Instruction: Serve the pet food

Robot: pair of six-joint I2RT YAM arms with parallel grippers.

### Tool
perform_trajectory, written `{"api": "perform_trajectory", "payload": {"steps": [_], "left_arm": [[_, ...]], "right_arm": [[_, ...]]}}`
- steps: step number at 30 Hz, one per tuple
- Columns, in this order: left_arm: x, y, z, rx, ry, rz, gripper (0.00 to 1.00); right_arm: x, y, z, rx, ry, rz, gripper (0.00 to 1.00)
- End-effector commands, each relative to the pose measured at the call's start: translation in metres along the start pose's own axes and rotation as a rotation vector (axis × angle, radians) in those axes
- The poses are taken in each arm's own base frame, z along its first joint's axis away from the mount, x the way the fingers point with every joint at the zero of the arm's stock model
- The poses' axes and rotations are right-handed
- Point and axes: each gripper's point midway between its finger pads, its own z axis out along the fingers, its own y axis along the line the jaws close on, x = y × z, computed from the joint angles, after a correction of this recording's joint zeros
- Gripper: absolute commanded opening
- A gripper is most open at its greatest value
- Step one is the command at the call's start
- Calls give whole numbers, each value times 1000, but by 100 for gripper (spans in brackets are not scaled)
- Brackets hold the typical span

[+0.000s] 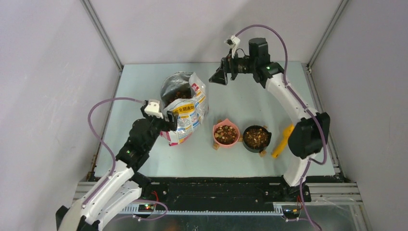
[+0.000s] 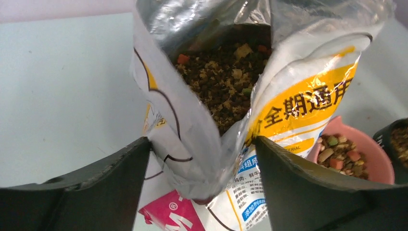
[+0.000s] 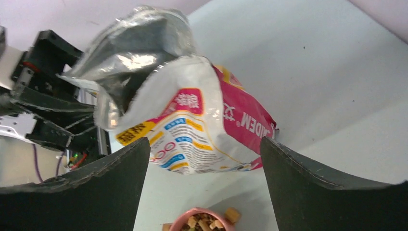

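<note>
The left hand (image 2: 201, 144) is sitting with its fingers spread wide, the creased front fold of the bag (image 1: 185, 108) lying between them and brushing both inner edges but not being squeezed. The right hand (image 3: 203, 143) is hanging equally spread in the air over the far side of the table (image 1: 144, 82), facing the bag and gripping nothing. The pet food (image 2: 221, 82) is showing in three places: heaped inside the open bag, filling the pink bowl (image 2: 337, 126) and filling the black bowl (image 1: 245, 136) just beside it, with a yellow scoop (image 1: 283, 140) lying to the right of the black bowl. Since both bowls are already looking full, the step in hand is probably parting from the bag or steadying it; which of the two is not clear. Either way, the bag is standing crumpled with its mouth gaping upward, so the left hand is best moving straight along its own line, neither dragging the slippery fold sideways nor tugging the top edge, or the bag is likely tipping and spilling pellets toward the bowls. The right hand is well placed to brace the far wall if the bag is leaning. The table is looking pale, matte and flat, offering little grip to the glossy film. Plain pale walls (image 1: 48, 72) are closing in the table on three sides.
</note>
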Motion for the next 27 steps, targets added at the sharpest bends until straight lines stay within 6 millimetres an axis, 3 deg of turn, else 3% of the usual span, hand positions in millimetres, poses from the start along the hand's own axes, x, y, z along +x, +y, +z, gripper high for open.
{"api": "perform_trajectory", "payload": {"steps": [1, 2, 3, 4, 5, 6, 7, 11, 14, 16, 18, 19, 21, 23, 24, 25, 26, 27], "left_arm": [[-33, -17, 10, 82, -85, 62, 75], [-31, -21, 12, 105, -75, 71, 58], [-35, -25, 12, 122, -78, 73, 49], [-33, -30, 12, 154, -67, 76, 29], [-35, -34, 11, 175, -69, 75, 20], [-35, -43, 9, 222, -63, 65, 6], [-37, -47, 5, 249, -70, 54, 3], [-39, -83, -17, 455, -89, -60, 0], [-38, -89, -30, 482, -85, -150, 0], [-41, -92, -43, 504, -90, -188, 0], [-41, -97, -56, 540, -79, -222, 0], [-41, -101, -65, 562, -69, -250, 0], [-40, -109, -79, 599, -49, -302, 0], [-36, -114, -91, 631, -13, -354, 0], [-32, -114, -95, 630, 5, -369, 0], [-30, -113, -98, 628, 20, -391, 0], [-25, -112, -102, 621, 42, -397, 0], [-23, -111, -105, 619, 53, -407, 0]], "right_arm": [[11, -9, 18, -42, 63, -54, 87], [12, -13, 26, -47, 67, -54, 87], [12, -16, 30, -41, 67, -64, 86], [12, -19, 39, -43, 67, -71, 86], [17, -23, 49, -41, 76, -73, 85], [9, -23, 52, -41, 62, -92, 84], [12, -24, 60, -49, 66, -91, 84], [6, -13, 80, -98, 39, -139, 81], [7, -9, 91, -101, 36, -184, 77], [13, -2, 95, -133, 45, -208, 69], [18, 8, 94, -198, 51, -228, 54], [20, 11, 90, -221, 52, -229, 29], [25, 22, 79, -314, 53, -209, 3], [29, 25, 65, -368, 50, -182, 0], [19, 23, 56, -357, 22, -190, 0], [26, 17, 55, -334, 28, -170, 0], [16, 15, 48, -311, -1, -184, 0], [22, 8, 48, -276, 5, -168, 0]]}}
